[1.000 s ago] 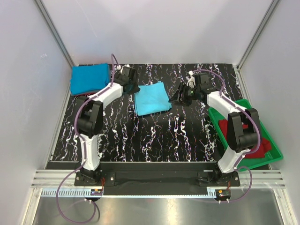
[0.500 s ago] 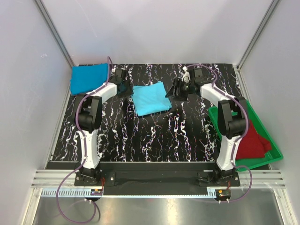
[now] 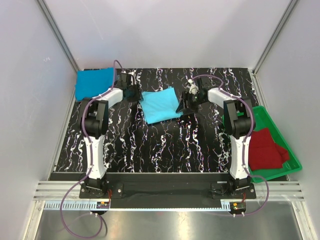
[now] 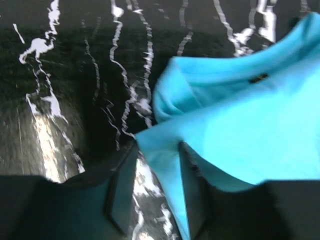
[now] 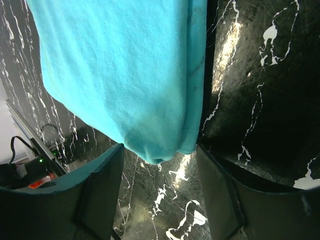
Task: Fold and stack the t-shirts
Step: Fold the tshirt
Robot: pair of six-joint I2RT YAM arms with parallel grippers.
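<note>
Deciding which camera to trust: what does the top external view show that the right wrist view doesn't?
Only the top external view shows the deeper blue cloth t-shirt at far left and the green plastic tray holding dark red cloth t-shirts. Only the right wrist view shows the right hand open around a corner of the light turquoise cloth t-shirt. Both show that shirt on the black marbled table.
</note>
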